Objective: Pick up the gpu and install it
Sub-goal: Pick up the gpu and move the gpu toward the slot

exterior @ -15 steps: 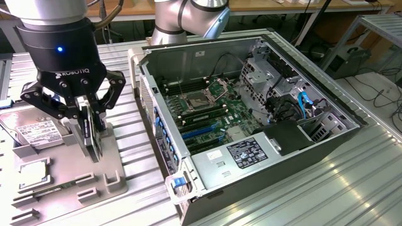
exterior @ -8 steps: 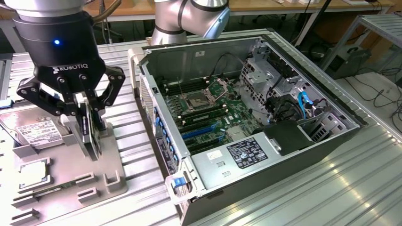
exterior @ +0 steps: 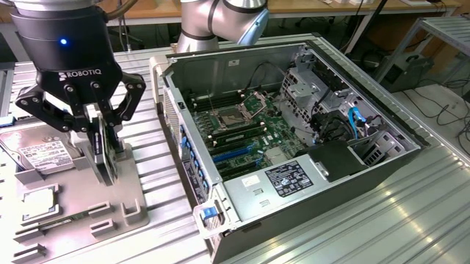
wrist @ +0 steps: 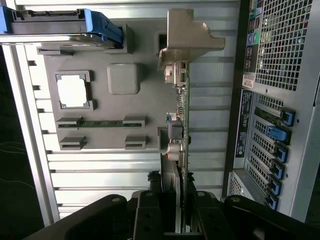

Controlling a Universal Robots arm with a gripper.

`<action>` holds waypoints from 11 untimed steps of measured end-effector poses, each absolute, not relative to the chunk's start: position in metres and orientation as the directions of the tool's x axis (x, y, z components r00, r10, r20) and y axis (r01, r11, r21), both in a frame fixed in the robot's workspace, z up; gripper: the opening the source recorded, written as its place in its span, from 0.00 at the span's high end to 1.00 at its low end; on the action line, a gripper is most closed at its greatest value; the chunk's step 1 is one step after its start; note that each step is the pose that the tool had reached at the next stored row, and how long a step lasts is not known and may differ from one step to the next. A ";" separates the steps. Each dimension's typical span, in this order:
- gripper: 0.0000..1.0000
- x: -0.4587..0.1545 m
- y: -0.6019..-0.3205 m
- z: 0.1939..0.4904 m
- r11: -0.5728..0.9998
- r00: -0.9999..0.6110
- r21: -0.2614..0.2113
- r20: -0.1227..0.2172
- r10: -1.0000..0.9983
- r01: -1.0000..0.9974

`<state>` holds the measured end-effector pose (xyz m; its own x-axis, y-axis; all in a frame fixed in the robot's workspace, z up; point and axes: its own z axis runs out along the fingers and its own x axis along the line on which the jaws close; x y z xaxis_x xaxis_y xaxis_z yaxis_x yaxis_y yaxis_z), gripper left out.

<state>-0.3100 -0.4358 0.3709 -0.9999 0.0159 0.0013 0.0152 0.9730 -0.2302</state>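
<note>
At the exterior view's left a silver hard drive with a white label (exterior: 41,151) lies in a grey moulded tray (exterior: 74,217), with a small square silver chip (exterior: 37,199) in its own pocket nearer the camera. Just beside them, over the tray's far-right corner, my black pincer (exterior: 99,127) hangs straight down with its fingers closed on the gpu (exterior: 107,162), a thin flat dark circuit card standing on edge. I cannot tell whether its lower edge is seated in the tray's slot or just clear of it.

In the wrist view the card (wrist: 182,115) runs away from my pincer (wrist: 173,202) edge-on, and its bent silver metal bracket (wrist: 187,37) is at the far end.

I judge it light but top-heavy in this pose, and stiff along its length. It is fragile, though: the board edge is bare and the connectors are small. My hold is on the flat faces near the end away from the bracket, which seems the safest place. The faces are smooth, so a slight twist could let it pivot between the pads.

To the exterior view's right, well apart across the ribbed metal counter (exterior: 419,220), the open black computer case (exterior: 192,129) shows its green motherboard (exterior: 253,135).
</note>
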 end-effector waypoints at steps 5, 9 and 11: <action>0.72 -0.310 -0.436 0.374 0.972 -1.000 -0.235 0.001 0.016 0.015; 0.72 -0.310 -0.436 0.377 0.969 -1.000 -0.248 0.001 0.016 0.015; 0.72 -0.310 -0.436 0.379 0.967 -1.000 -0.253 0.001 0.016 0.015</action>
<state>-0.3100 -0.4358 0.3788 -0.9999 0.0159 0.0010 0.0152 0.9674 -0.2528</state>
